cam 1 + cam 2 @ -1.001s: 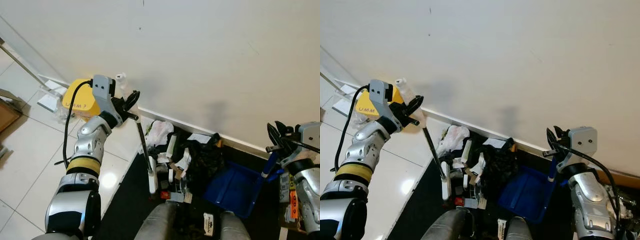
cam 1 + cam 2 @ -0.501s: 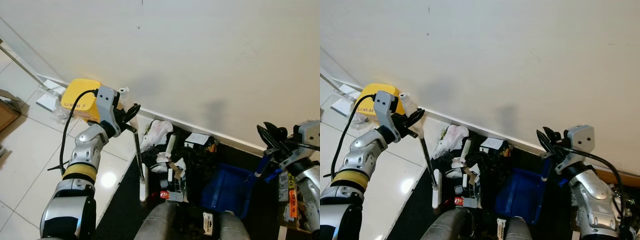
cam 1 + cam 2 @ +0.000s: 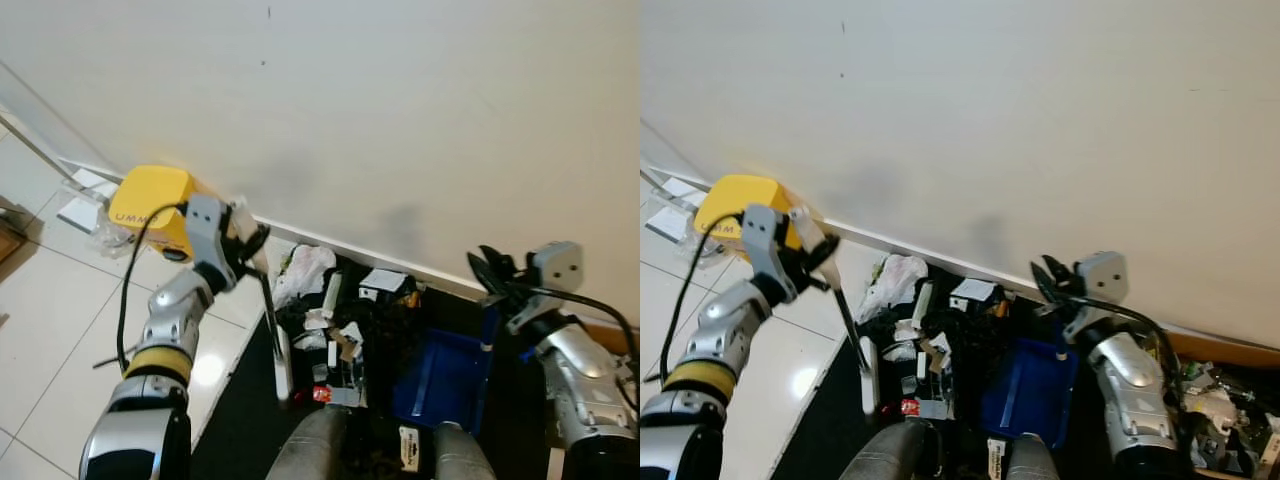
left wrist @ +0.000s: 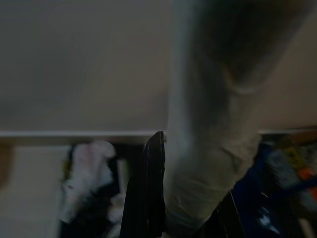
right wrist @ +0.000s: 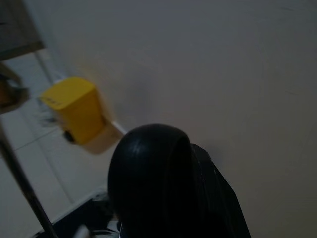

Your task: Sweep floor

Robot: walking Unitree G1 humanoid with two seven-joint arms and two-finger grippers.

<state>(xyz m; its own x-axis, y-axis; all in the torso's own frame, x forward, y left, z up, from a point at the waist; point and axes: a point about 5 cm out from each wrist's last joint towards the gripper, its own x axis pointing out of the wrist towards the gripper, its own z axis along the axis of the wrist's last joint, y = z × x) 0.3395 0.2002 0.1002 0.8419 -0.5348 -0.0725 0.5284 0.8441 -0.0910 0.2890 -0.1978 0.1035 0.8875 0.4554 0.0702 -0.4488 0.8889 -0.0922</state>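
My left gripper (image 3: 250, 241) is shut on the upper end of a thin dark broom handle (image 3: 270, 310). The handle slants down to a white broom head (image 3: 283, 366) on the black mat, at the left edge of a trash pile (image 3: 345, 322) of paper scraps, wrappers and a white plastic bag (image 3: 306, 271). My right gripper (image 3: 492, 272) is shut on the blue upright handle (image 3: 488, 335) of a blue dustpan (image 3: 440, 366), which rests on the mat against the pile's right side. In the left wrist view a black finger (image 4: 148, 193) lies beside a blurred pale shape.
A yellow bin (image 3: 150, 208) stands against the white wall (image 3: 400, 120) at the left, with clear plastic items (image 3: 85, 205) beside it. Pale floor tiles (image 3: 60, 330) spread to the left of the black mat (image 3: 245, 420). Clutter (image 3: 1225, 400) lies at the lower right.
My right gripper has carried the dustpan leftward, closer to the pile. My left gripper has dropped a little and the broom head has slid slightly left. The camera has also shifted.
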